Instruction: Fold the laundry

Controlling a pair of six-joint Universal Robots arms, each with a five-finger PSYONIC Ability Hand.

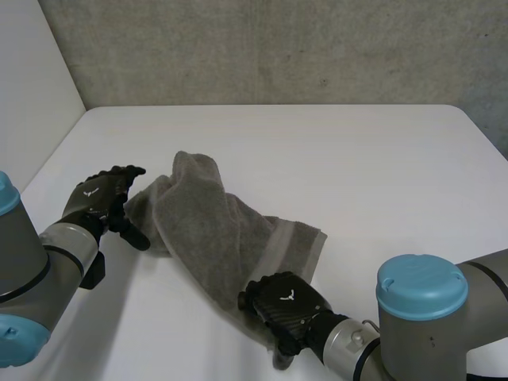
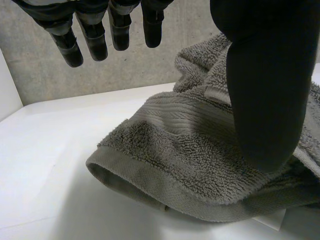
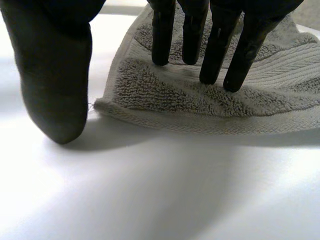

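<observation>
- The grey towel (image 1: 214, 230) is lying in a bumpy heap on the white table (image 1: 373, 159), between the two hands.
- The left hand (image 1: 99, 198) is hovering beside one end of the towel, with its fingers loose and nothing in them.
- The right hand (image 1: 282, 305) is resting straight fingers (image 3: 215, 55) on the near corner and is not pinching it.
- The towel is looking soft, thick and floppy, so it will probably sag. Grabbing the flat hem at the corners seems best.

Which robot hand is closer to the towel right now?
Right. The right robot hand has its fingertips on the near corner of the towel, thumb beside it over the table. The left robot hand is open beside its left end, apparently not touching.
</observation>
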